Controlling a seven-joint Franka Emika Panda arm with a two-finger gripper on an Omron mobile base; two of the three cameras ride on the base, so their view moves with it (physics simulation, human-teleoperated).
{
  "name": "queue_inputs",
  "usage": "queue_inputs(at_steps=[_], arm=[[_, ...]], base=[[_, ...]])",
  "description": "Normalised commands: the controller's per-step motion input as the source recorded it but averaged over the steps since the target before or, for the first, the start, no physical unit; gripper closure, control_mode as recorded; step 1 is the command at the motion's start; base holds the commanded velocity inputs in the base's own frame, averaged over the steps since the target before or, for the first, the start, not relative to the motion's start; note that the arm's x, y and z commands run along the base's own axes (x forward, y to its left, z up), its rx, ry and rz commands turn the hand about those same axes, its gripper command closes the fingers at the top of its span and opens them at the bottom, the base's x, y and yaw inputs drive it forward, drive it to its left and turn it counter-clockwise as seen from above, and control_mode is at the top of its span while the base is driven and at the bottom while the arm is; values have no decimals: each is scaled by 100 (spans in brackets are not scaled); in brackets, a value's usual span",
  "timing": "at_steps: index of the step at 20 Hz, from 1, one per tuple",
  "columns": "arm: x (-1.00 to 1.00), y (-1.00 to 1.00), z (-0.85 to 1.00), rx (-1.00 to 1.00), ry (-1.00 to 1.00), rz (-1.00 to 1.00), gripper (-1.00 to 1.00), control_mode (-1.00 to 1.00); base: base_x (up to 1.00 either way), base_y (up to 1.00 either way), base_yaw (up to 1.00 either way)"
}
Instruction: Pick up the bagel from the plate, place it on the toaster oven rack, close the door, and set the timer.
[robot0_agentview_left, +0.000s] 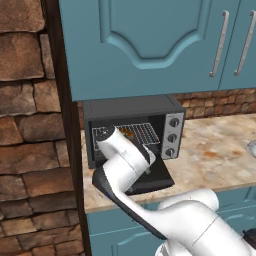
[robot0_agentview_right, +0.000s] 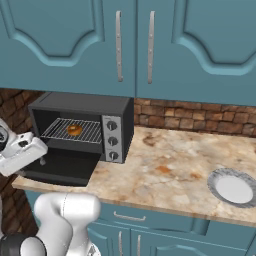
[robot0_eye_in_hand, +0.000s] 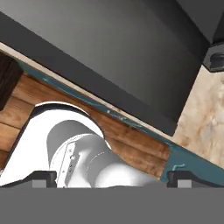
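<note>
Matt black door (robot0_agentview_right: 59, 170), thin silver wire rack (robot0_agentview_right: 72, 131), mottled stone-look counter (robot0_agentview_right: 170, 170)

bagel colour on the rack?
Golden-brown bagel on the silver wire rack; clearest in the right base view.

The arm (robot0_agentview_left: 150, 200) is glossy white, built of thick rounded tube sections with smooth bulging shoulders. A dark, near-black band runs along the underside of one section, where two parts join. In the right base view the hand (robot0_agentview_right: 22, 150) is a boxy white block with a small round dark fitting on its side. Two small dark square fingertips (robot0_eye_in_hand: 43, 177) have grey faces.
</note>
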Motion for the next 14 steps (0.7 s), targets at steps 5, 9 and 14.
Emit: queue_inputs(at_steps=[5,9,14], arm=[[-11,0,-32,-12,-15,15,-100,-100],[2,4,-19,-8,-3,14,-100,-100],[13,23,-13,-8,0,12,-100,-100]], base=[[0,0,0],[0,0,0],[0,0,0]])
